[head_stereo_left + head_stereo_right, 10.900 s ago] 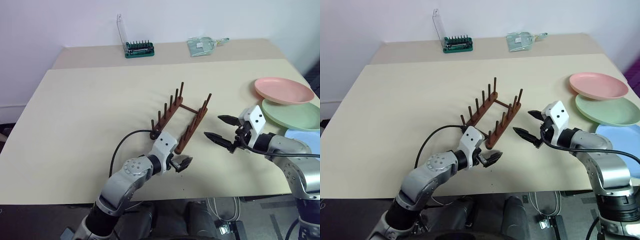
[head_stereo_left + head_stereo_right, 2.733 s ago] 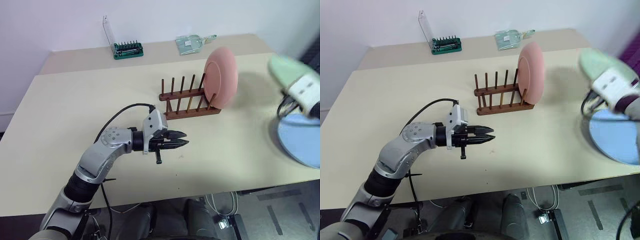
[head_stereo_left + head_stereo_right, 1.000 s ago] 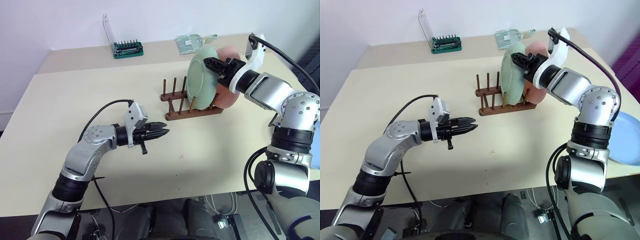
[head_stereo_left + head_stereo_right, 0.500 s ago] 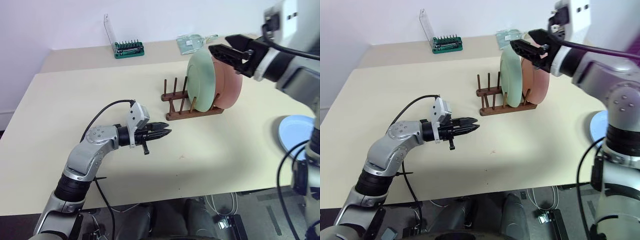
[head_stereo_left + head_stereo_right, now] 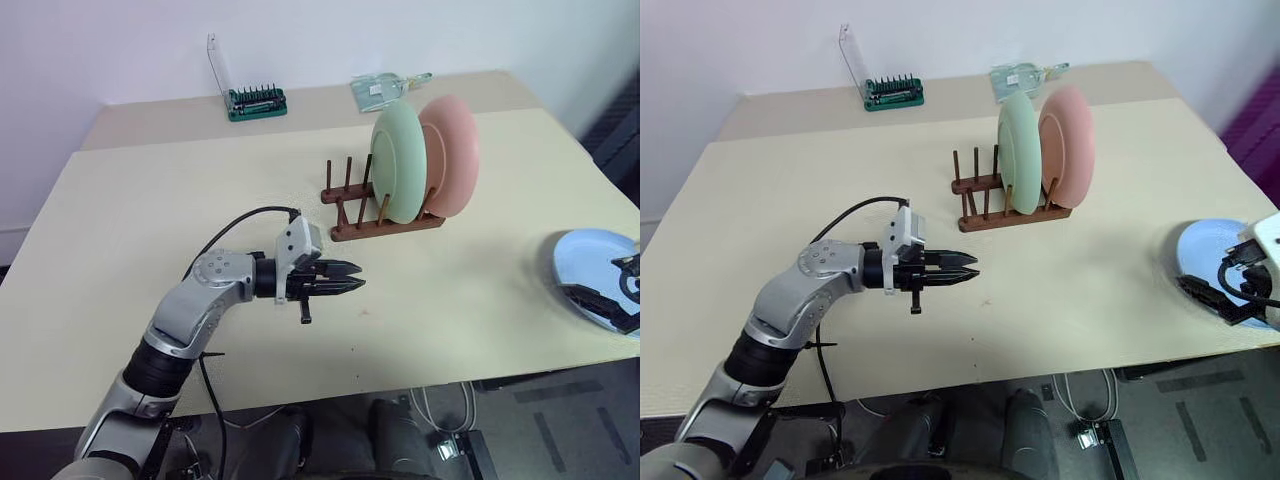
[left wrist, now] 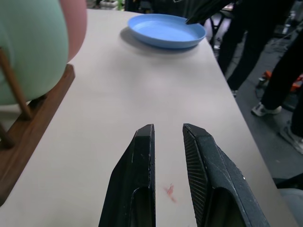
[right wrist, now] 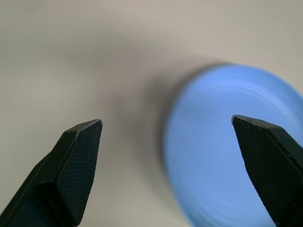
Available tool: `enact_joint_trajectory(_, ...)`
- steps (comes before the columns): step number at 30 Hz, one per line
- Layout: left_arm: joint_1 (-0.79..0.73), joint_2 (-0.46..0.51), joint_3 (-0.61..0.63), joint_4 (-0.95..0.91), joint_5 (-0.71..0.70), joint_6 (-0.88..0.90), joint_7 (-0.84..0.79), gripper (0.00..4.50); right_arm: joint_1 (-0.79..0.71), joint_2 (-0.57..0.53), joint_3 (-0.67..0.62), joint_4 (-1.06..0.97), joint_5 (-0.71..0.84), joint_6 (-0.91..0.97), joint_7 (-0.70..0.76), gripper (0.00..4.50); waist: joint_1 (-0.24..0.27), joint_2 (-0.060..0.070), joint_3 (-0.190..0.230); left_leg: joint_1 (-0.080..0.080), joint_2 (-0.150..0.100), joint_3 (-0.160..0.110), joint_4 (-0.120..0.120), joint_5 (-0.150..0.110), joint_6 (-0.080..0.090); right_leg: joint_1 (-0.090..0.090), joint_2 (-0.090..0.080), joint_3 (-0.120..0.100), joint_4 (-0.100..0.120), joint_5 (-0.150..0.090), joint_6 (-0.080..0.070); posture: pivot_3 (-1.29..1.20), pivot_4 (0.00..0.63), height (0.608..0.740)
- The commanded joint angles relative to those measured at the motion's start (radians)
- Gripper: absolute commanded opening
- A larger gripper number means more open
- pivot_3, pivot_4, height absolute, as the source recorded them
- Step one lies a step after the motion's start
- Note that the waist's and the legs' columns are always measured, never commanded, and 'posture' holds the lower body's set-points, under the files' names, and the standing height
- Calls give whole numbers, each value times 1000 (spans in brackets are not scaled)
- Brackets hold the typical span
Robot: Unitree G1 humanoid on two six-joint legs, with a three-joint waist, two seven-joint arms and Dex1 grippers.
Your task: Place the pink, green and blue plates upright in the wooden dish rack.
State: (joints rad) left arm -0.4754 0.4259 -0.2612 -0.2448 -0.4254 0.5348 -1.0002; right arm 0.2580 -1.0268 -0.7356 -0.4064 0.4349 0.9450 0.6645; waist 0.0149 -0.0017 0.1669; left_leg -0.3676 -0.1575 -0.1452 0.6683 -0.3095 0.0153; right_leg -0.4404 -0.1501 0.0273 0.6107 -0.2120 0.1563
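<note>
Fingers wide on right gripper (image 7: 165, 142) above blue plate (image 7: 227, 146), left gripper (image 5: 345, 285) seemingly closed, empty.

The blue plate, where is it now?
The blue plate lies flat near the table's right edge, right of the rack, with the open right gripper over it.

Blue plate (image 5: 600, 282): right rim cut by frame edge, lower right; blurred in right wrist view. Right pincer (image 5: 604, 305): partly cropped at right edge. Pink plate (image 5: 455, 155): left portion hidden behind green plate (image 5: 398, 160). Rack (image 5: 350, 210): right pegs concealed by plates.
</note>
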Motion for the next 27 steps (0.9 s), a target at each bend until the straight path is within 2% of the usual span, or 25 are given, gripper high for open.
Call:
enact_joint_trajectory(1, -18, -10, -9, -1, -4, -20, -15, 942, -36, 66, 63, 6, -40, -9, -80, 4480, -1, 0, 0, 0, 0, 0, 0, 1, -1, 0, 0, 0, 0, 0, 0, 0, 150, 740)
enact_joint_trajectory(8, -18, -18, -9, 2, -2, -21, -17, 942, -101, 101, 259, 156, -160, -141, -129, 4480, 0, 0, 0, -1, -1, 0, 0, 0, -1, -1, -1, 0, -1, 0, 0, 0, 150, 740)
enact_joint_trajectory(9, -17, -17, -8, 0, -2, -22, -17, 942, -114, 99, 284, 192, -189, -169, -145, 4240, 0, 0, 0, -1, -1, 0, 0, 0, -1, -1, -1, 0, 0, 0, 0, 0, 150, 740)
enact_joint_trajectory(11, -14, -17, -7, -5, -1, -21, -13, 942, -126, 93, 312, 242, -226, -211, -157, 3648, 1, 0, 0, -1, -1, 0, 0, 0, -1, -1, -1, 0, 0, 0, 0, 0, 150, 740)
enact_joint_trajectory(12, -12, -16, -4, -8, -2, -19, -10, 942, -134, 92, 318, 252, -230, -220, -153, 3185, 1, 0, 0, -1, -1, 0, 0, 0, -1, -1, -1, 0, 0, 0, 0, 0, 150, 740)
enact_joint_trajectory(18, 9, -8, 2, -26, -3, -19, 6, 942, -182, 83, 327, 268, -249, -270, -132, 54, 0, 0, 0, -1, -1, 0, 0, 0, -1, -1, 0, 0, 0, 0, 0, 0, 150, 740)
enact_joint_trajectory(22, 13, -7, 8, -30, -2, -19, 17, 942, -226, 45, 319, 235, -292, -374, -124, 16, -1, 1, 0, -1, -1, 0, 0, 0, -1, -1, 0, 0, 0, 0, 0, 0, 150, 740)
enact_joint_trajectory(25, 16, 1, 20, -24, -3, -19, 21, 942, -392, 36, 286, 206, -273, -431, -159, 16, -9, 2, 0, -1, -1, 1, 0, 0, -1, -2, 0, 1, 0, 0, 0, 0, 150, 740)
enact_joint_trajectory(27, 21, 10, 24, -22, -2, -24, 20, 942, -561, 29, 291, 192, -252, -445, -184, 16, -10, 3, 0, 0, -1, 2, 0, 0, -1, -2, 0, 1, 0, 0, 0, 0, 150, 740)
